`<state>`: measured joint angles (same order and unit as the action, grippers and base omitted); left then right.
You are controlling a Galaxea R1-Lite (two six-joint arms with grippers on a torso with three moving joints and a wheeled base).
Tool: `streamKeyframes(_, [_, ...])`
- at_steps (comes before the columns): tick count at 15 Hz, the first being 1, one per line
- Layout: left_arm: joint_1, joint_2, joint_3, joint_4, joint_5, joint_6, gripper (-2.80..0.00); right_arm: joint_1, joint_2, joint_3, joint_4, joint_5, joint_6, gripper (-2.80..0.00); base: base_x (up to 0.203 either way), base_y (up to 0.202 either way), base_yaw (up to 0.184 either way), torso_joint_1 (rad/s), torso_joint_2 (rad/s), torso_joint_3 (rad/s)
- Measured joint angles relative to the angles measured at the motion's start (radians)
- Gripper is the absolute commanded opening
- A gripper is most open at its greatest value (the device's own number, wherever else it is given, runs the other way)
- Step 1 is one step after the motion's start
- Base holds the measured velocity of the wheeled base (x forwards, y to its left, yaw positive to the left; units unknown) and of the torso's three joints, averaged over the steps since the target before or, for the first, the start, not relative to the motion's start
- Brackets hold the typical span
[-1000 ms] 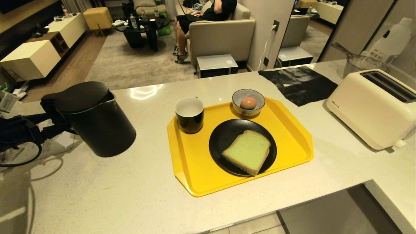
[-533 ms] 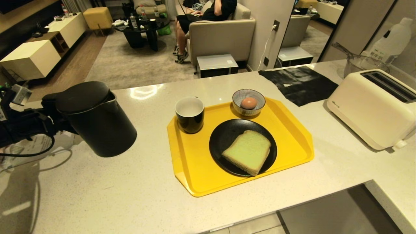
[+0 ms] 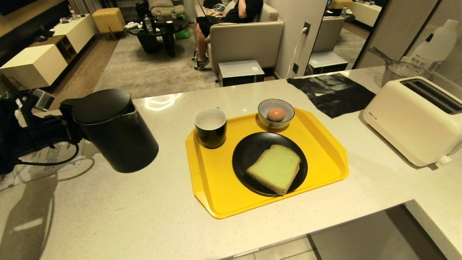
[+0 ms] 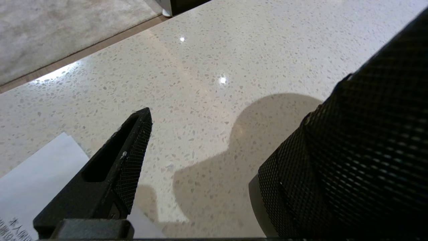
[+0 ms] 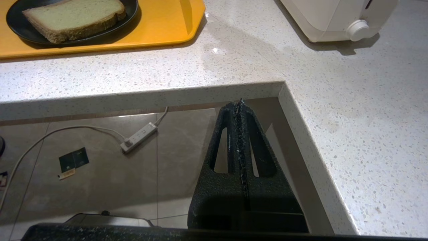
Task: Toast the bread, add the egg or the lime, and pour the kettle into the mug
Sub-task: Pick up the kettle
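Kettle [image 3: 117, 131] hangs centre-left of head view, above counter [image 3: 144, 216]; its handle is hidden behind body. Left gripper [image 4: 200, 147] spread, contact unclear. Right gripper [image 5: 240, 103] pressed together.

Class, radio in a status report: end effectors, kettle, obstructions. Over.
Left end effector open beside kettle handle; right end effector shut, parked off the counter. Nothing between kettle and mug.

Black kettle [image 3: 115, 131] upright left of the white-lined mug [image 3: 210, 127]; egg [image 3: 276, 114] bowled, green bread [image 3: 275, 168] plated.
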<state>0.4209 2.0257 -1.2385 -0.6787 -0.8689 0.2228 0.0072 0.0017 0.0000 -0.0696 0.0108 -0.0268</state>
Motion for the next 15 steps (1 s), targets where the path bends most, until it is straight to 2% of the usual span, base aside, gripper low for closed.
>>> streamKeyframes(4, [-0.023, 0.006, -0.004, -0.002, 0.001, -0.039, 0.00, 0.000, 0.000, 0.000, 0.000, 0.000, 0.000, -2.80, 0.000, 0.000, 0.000, 0.000, 0.00, 0.000])
streamKeyframes(10, [-0.039, -0.017, 0.065, -0.002, -0.096, -0.044, 0.00, 0.000, 0.000, 0.000, 0.000, 0.000, 0.000, -2.80, 0.000, 0.000, 0.000, 0.000, 0.00, 0.000])
streamKeyframes(15, [-0.045, -0.034, 0.081, -0.019, -0.071, -0.024, 0.00, 0.000, 0.000, 0.000, 0.000, 0.000, 0.000, -2.80, 0.000, 0.000, 0.000, 0.000, 0.00, 0.000])
